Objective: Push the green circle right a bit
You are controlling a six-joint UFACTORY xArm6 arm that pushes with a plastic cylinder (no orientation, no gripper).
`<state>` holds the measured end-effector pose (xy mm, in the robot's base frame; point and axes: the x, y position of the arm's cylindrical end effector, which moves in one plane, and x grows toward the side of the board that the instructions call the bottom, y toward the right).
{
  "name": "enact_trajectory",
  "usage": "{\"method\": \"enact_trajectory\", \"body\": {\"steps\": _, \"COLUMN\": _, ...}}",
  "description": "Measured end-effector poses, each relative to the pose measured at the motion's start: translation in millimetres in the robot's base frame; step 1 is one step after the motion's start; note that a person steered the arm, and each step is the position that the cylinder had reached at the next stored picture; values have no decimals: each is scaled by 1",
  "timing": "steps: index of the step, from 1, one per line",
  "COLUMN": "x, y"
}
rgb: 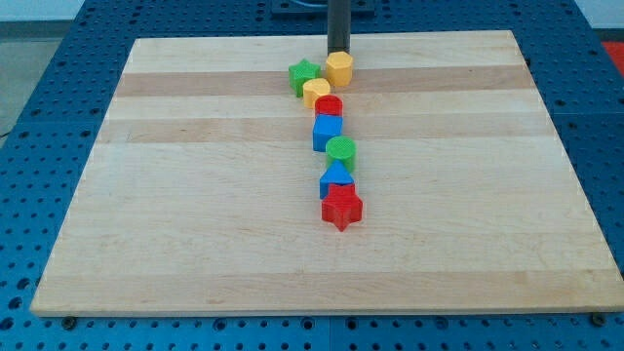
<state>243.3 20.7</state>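
The green circle sits in the middle of a column of blocks on the wooden board. It touches the blue cube above it and the blue triangle below it. My tip is at the view's top, just above the yellow hexagon, far above the green circle.
The column also holds a green star, a yellow heart-like block, a red circle and a red star at the bottom. Blue perforated table surrounds the board.
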Motion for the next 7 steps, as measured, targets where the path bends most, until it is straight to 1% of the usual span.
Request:
{"method": "enact_trajectory", "body": {"steps": 1, "x": 0, "y": 0}}
{"method": "enact_trajectory", "body": {"steps": 3, "x": 20, "y": 0}}
{"method": "enact_trajectory", "body": {"steps": 4, "x": 20, "y": 4}}
{"method": "enact_trajectory", "body": {"steps": 5, "x": -17, "y": 7}}
{"method": "enact_trajectory", "body": {"steps": 6, "x": -47, "y": -46}}
{"method": "enact_trajectory", "body": {"steps": 7, "x": -35, "y": -129}}
